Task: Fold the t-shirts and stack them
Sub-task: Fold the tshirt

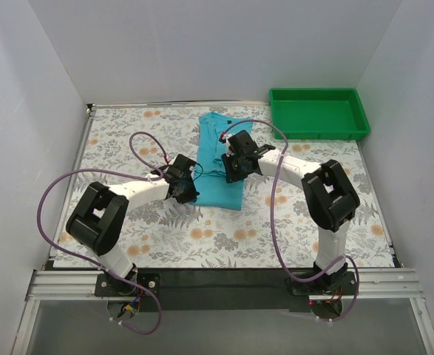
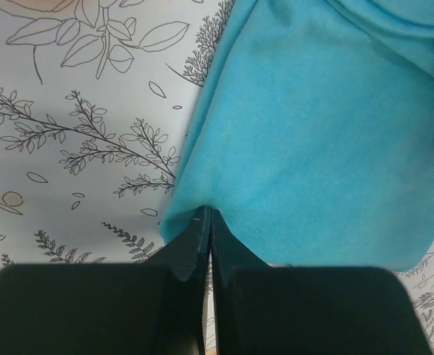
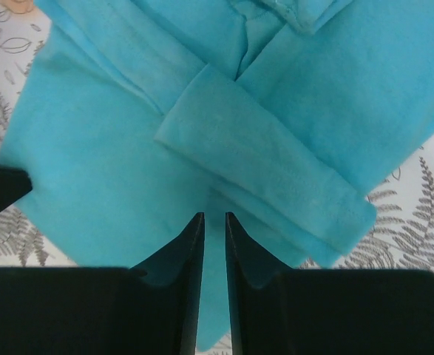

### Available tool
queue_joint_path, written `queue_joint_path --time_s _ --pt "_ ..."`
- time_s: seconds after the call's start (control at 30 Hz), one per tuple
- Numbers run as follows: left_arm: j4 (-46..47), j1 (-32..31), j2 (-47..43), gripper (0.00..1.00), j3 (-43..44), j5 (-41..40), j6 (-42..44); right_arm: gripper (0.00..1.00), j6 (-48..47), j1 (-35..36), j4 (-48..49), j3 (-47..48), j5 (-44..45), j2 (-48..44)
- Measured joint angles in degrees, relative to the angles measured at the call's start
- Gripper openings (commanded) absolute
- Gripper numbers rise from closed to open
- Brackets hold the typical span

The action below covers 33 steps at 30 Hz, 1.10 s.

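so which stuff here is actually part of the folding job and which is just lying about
Part of the job:
turquoise-blue soft cloth t-shirt, partly folded
left fingers, pinched on its edge
right fingers, nearly together over it

Just lying about:
green plastic rectangular tray, far right, apart from the shirt
floral-print table cover

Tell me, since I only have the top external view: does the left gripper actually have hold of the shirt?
Observer: In the left wrist view, the left gripper is closed on the edge of the t-shirt, with the cloth lying smooth and flat at its tips.
Operator: And the right one?
Observer: The right gripper is over the shirt, its jaws a narrow slit apart with cloth showing between them. I cannot confirm a grip.
Operator: Sleeves tucked in?
Observer: One sleeve lies folded diagonally across the body.
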Motion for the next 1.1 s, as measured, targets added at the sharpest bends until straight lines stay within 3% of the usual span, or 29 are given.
queue_joint_path --time_s 0.4,0.73,0.9,1.1 --pt "1.9 0.0 -0.4 0.01 -1.1 0.2 -0.2 0.23 -1.8 -1.2 0.1 8.5 2.4 8.5" --pt "3.9 0.0 -1.6 0.01 -3.1 0.5 -0.4 0.36 -0.9 -7.3 0.6 18.1 8.8 10.0" --pt "4.6 0.1 -2.8 0.01 -4.7 2.3 -1.6 0.41 1.9 -6.8 1.4 10.3 4.5 3.1" --pt "4.2 -1.6 -9.5 0.03 -12.0 7.8 -6.2 0.48 7.5 -6.0 6.3 -10.0 -4.7 -11.3"
